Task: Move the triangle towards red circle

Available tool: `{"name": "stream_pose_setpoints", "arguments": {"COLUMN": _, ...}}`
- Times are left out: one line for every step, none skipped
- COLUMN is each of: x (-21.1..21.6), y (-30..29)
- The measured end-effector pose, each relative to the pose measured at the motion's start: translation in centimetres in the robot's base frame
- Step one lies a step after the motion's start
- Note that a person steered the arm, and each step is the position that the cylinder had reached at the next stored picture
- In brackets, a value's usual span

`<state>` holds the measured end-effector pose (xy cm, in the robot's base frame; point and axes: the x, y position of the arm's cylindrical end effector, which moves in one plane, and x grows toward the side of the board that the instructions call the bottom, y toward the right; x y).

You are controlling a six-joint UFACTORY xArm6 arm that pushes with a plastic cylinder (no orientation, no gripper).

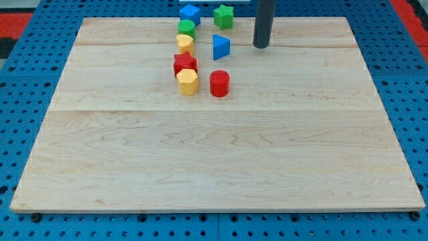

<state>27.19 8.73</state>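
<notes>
My tip (261, 46), a plain rod end with nothing to open or hold, stands near the board's top edge, just right of the blue triangle (221, 47) without touching it. The triangle's apex points toward the view's right. The red circle (219, 83) sits just below it, toward the view's bottom.

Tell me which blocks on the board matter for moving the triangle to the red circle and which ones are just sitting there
For the job: blue triangle; red circle, below it in the view; my tip, to the triangle's right, apart from it.

Lying about: blue block, green star, green round block, yellow block, red block, yellow hexagon.
</notes>
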Motion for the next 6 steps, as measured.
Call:
{"name": "stream_pose_setpoints", "arguments": {"x": -2.1, "y": -2.7}}
{"name": "stream_pose_setpoints", "arguments": {"x": -2.2, "y": -8.3}}
{"name": "stream_pose_setpoints", "arguments": {"x": -1.2, "y": -11.0}}
{"name": "stream_pose_setpoints", "arguments": {"x": 1.7, "y": -10.1}}
{"name": "stream_pose_setpoints", "arguments": {"x": 3.2, "y": -9.4}}
{"name": "stream_pose_setpoints", "arguments": {"x": 0.9, "y": -8.9}}
